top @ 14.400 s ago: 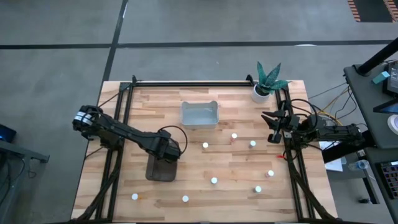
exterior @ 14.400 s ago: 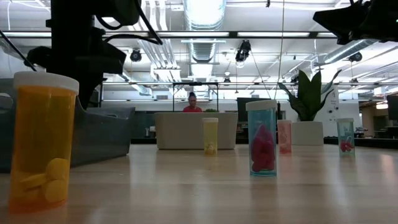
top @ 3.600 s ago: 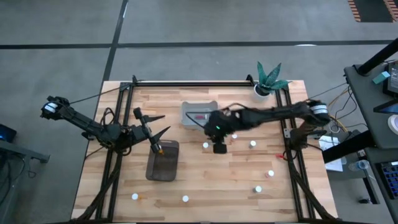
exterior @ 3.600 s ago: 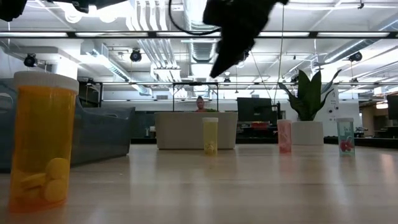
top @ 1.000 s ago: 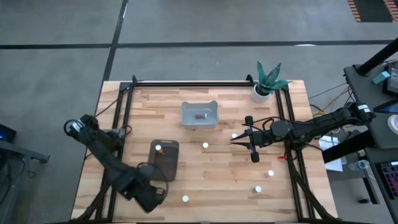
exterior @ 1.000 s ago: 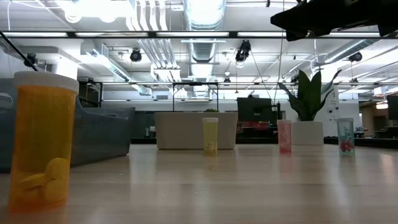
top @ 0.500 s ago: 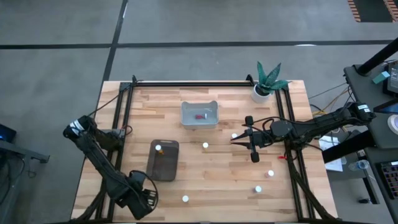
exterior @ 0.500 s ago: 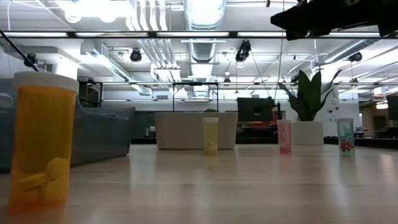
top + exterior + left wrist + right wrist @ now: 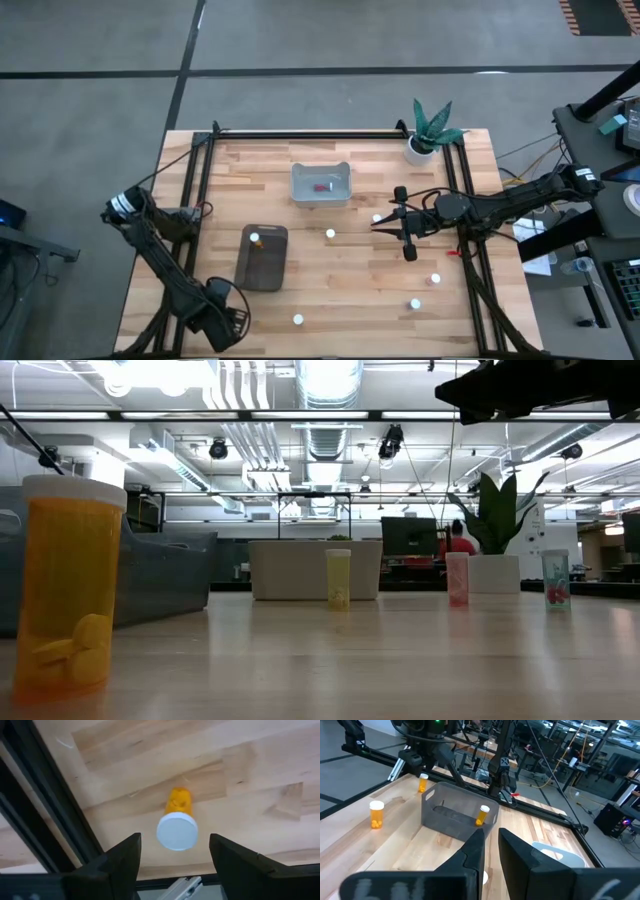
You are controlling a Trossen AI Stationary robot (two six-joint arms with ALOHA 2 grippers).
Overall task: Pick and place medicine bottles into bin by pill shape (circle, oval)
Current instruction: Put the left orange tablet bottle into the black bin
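Note:
My left gripper (image 9: 222, 322) hangs open at the table's near left corner, pointing down. In its wrist view the gripper (image 9: 172, 857) is over an upright amber medicine bottle with a white cap (image 9: 177, 832), one finger to either side and above it. The bottle stands on its base on the wood. My right gripper (image 9: 378, 224) waits shut and level at mid-right, holding nothing. The dark bin (image 9: 263, 257) holds one white-capped bottle (image 9: 255, 238). The clear bin (image 9: 321, 185) holds a reddish item. More bottles (image 9: 330, 234) (image 9: 435, 279) (image 9: 298, 320) stand on the table.
A potted plant (image 9: 428, 132) stands at the far right corner. Black frame rails (image 9: 45, 815) run close beside the left gripper along the table's left edge. In the low view an amber bottle (image 9: 68, 590) stands near the camera, with smaller bottles (image 9: 338, 578) (image 9: 457, 578) farther back.
My left gripper has gone toward the table's near left corner, ending over the amber bottle there. My right arm has moved too.

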